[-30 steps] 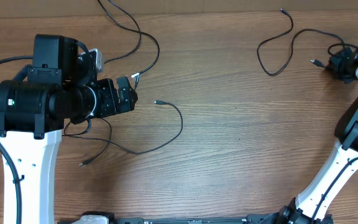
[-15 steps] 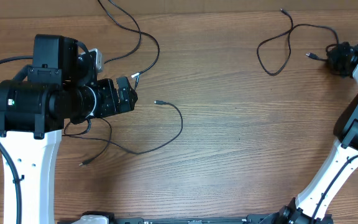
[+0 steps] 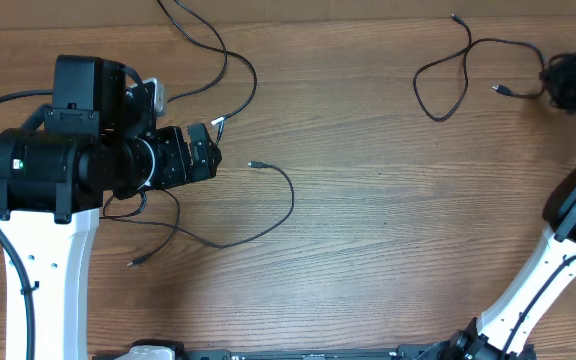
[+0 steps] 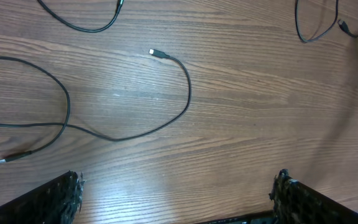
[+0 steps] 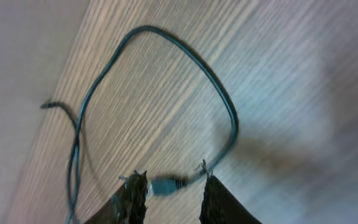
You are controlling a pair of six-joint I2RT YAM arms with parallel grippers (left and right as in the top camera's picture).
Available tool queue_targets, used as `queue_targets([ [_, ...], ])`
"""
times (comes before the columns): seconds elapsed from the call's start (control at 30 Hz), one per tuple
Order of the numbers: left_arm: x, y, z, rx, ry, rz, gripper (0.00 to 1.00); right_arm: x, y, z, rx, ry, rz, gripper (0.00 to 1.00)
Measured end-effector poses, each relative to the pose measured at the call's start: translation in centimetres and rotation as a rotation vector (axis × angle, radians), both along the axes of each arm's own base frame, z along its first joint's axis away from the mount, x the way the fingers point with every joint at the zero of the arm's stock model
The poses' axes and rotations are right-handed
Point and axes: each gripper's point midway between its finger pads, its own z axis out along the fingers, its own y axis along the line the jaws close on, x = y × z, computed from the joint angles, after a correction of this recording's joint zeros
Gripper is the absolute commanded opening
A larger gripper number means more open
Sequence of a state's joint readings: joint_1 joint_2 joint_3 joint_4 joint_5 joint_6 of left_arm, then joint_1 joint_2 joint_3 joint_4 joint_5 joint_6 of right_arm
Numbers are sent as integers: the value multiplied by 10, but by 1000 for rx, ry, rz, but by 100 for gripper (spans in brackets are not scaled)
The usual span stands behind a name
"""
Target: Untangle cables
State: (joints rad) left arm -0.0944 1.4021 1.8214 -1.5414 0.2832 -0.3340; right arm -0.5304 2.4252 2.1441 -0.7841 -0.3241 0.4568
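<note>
1. Two arms are stationed over a wooden table (image 3: 388,250), and the left arm (image 3: 48,170) takes up most of its side.
2. Several cables are spread out. A looped cable (image 3: 438,85) lies just beside the right gripper (image 3: 568,82). A long curved cable (image 3: 286,205) lies ahead of the left gripper (image 3: 206,155). More cords (image 3: 223,60) trail off past that gripper's far side.
3. The left gripper (image 4: 176,199) is held spread wide with nothing between its fingers. The curved cable (image 4: 188,93) and its plug (image 4: 158,54) are well clear in front of it.
4. The right gripper (image 5: 171,193) is seen with its jaws part-way apart. The looped cable (image 5: 222,106) arcs away in front, and its cord lies on the table below the fingertips.
5. A small plug (image 5: 166,185) lies on the table beyond the right fingertips. It is not pinched.
6. The step in hand is judged to be drawing the looped cable away from the others.
   - The cord just behind the plug should be centred between the fingers before they are closed.
   - The pull should be kept low and slow, directed away from the loop's crossing.
   - That way the loop is opened rather than tightened, and the thin cord is not lost from the grip.
</note>
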Motion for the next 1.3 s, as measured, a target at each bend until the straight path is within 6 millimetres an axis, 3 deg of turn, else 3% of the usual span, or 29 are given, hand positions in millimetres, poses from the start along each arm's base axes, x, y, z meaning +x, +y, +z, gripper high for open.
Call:
queue_targets([
  [0.17, 0, 0, 0, 0, 0, 0, 100, -13, 23, 20, 46, 43, 39, 41],
  [0.2, 0, 0, 0, 0, 0, 0, 99, -15, 32, 20, 61, 62, 52, 52],
  [0.27, 0, 0, 0, 0, 0, 0, 99, -18, 57, 17, 87, 104, 97, 86],
  [0.3, 0, 0, 0, 0, 0, 0, 100, -19, 69, 14, 96, 125, 123, 97],
  [0.33, 0, 0, 0, 0, -1, 0, 100, -20, 83, 12, 103, 144, 152, 100],
  [0.47, 0, 0, 0, 0, 0, 0, 100, -26, 142, 5, 115, 229, 289, 100],
  [0.63, 0, 0, 0, 0, 0, 0, 100, -30, 185, -4, 44, 307, 374, 99],
  [0.93, 0, 0, 0, 0, -1, 0, 100, -33, 209, -36, -50, 374, 380, 79],
  [1.1, 0, 0, 0, 0, 0, 0, 99, -31, 209, -49, -45, 371, 328, 58],
  [1.2, 0, 0, 0, 0, 0, 0, 100, -25, 209, -49, -36, 346, 312, 48],
  [1.3, 0, 0, 0, 0, 0, 0, 99, -13, 210, -45, -26, 295, 307, 32],
])
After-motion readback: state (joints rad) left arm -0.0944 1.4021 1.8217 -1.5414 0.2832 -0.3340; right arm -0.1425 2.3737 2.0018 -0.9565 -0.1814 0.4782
